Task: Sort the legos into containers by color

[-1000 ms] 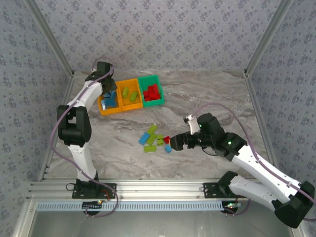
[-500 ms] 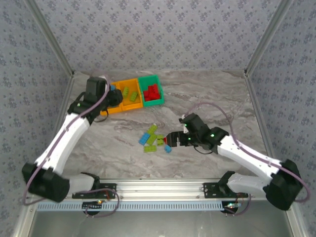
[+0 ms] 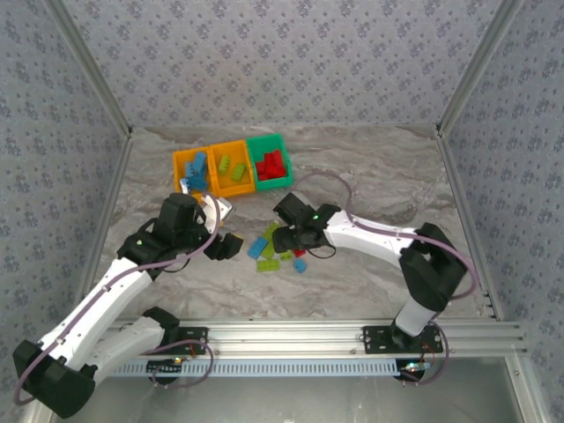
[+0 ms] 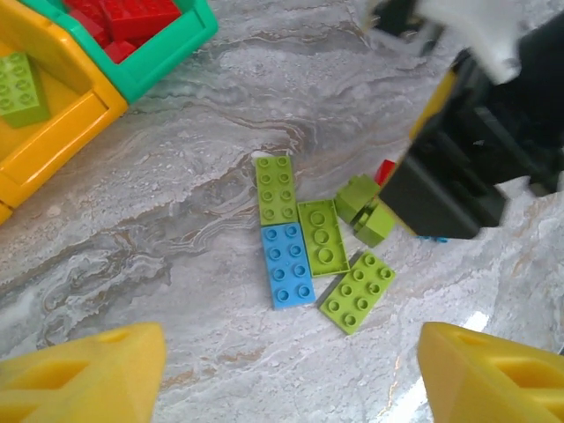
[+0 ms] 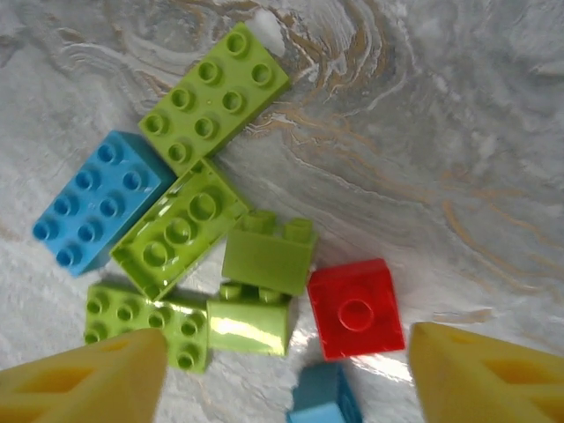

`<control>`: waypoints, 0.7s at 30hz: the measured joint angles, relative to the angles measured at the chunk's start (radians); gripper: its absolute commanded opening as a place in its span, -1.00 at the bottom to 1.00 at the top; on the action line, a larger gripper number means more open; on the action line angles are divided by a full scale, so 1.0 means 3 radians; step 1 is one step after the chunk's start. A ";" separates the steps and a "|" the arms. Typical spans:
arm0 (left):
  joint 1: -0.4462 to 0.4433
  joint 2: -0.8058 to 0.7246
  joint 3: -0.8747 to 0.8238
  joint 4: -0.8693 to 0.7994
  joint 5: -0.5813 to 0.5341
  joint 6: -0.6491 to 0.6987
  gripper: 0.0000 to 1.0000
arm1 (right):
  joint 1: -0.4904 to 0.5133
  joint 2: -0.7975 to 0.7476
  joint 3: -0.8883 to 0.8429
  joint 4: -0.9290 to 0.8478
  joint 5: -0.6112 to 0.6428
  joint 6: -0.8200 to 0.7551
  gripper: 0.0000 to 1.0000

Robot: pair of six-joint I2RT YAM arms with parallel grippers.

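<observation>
Left claw (image 4: 284,374) and right claw (image 5: 282,374) wide open, empty, at the loose bricks (image 3: 273,247) near the bins (image 3: 215,169). Might bump together, or grab red brick (image 5: 357,308) plus green brick (image 5: 267,257) just beside.

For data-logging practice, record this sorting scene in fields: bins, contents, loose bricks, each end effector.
bin 1: left orange bin, holding blue bricks
bin 2: middle orange bin, holding lime green bricks
bin 3: green bin, holding red bricks
unsorted: loose pile on the table, mostly lime green, some blue, one red brick
left arm: left end effector open, empty, near the pile
right arm: right end effector open, empty, over the pile
</observation>
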 measured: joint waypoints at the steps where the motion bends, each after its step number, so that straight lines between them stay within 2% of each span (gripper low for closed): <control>1: 0.0000 -0.0034 -0.0015 0.0000 0.0020 0.0064 0.70 | 0.0006 0.0076 0.0029 -0.0003 0.0000 -0.0003 0.31; 4: 0.0000 -0.0202 -0.0088 0.0028 0.0114 0.0201 0.82 | 0.0006 0.0327 0.0149 -0.0018 0.0014 0.0004 0.23; 6: 0.0000 -0.0314 -0.0145 0.0047 0.0183 0.0258 0.86 | 0.0006 0.0441 0.0202 -0.0011 0.0048 0.0004 0.09; 15: 0.0000 -0.0387 -0.0223 0.0112 0.0256 0.0375 0.89 | 0.0005 0.0684 0.0341 -0.0008 0.0032 -0.0046 -0.09; 16: 0.0000 -0.0374 -0.0223 0.0109 0.0256 0.0379 0.90 | 0.0006 0.0701 0.0351 -0.0006 0.0032 -0.0048 -0.22; 21: 0.0000 -0.0351 -0.0223 0.0111 0.0257 0.0390 0.90 | 0.0006 0.0713 0.0378 0.0003 0.0041 -0.0078 -0.49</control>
